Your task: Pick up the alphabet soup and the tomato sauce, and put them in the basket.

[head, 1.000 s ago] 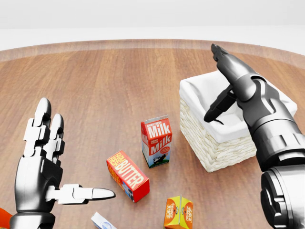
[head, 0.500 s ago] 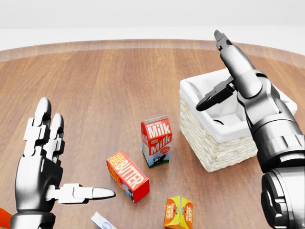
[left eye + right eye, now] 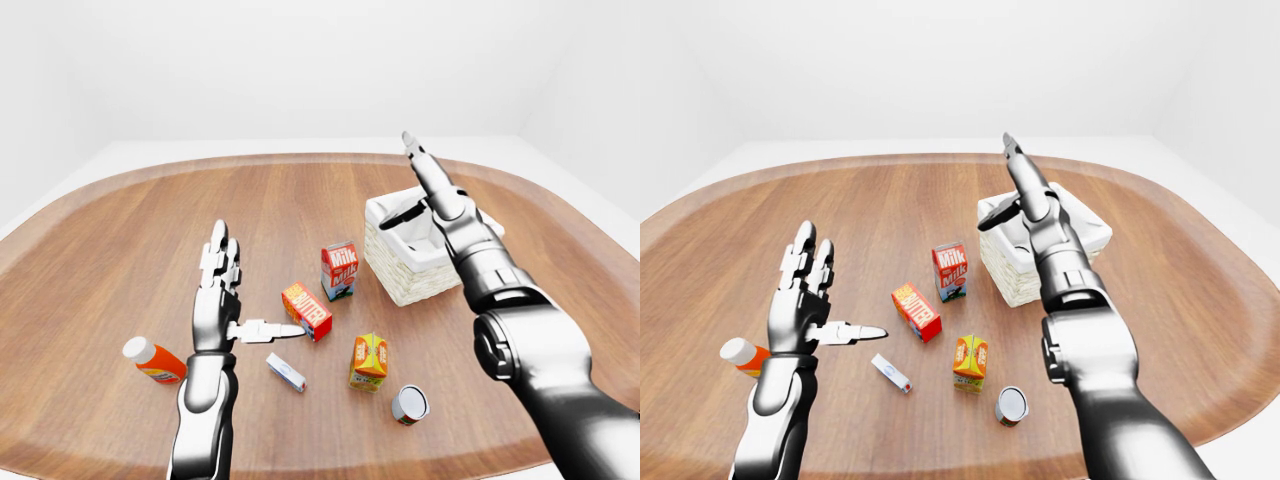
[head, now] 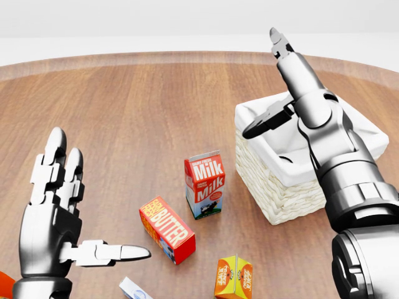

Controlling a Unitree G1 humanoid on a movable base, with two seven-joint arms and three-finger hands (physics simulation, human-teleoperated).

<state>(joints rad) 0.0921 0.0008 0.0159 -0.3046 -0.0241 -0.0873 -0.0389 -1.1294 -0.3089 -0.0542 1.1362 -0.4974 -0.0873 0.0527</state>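
A can (image 3: pixel 409 404) is seen lying low on the table (image 3: pixel 120 230), well apart from the basket (image 4: pixel 280 193). The right hand (image 4: pixel 283 93) is raised over the basket, fingers spread, empty. The left hand (image 4: pixel 56 212) is held open near the butter (image 4: pixel 166 229), beside the milk (image 4: pixel 204 184).

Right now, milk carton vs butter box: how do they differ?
The milk carton stands upright with a peaked top; the butter box lies flat on its long side. The milk carton is red and white with green near its base; the butter box is red with an orange edge. In the head view the milk carton sits nearer the basket, the butter box nearer the left robot hand. Both rest on the table, ungrasped.
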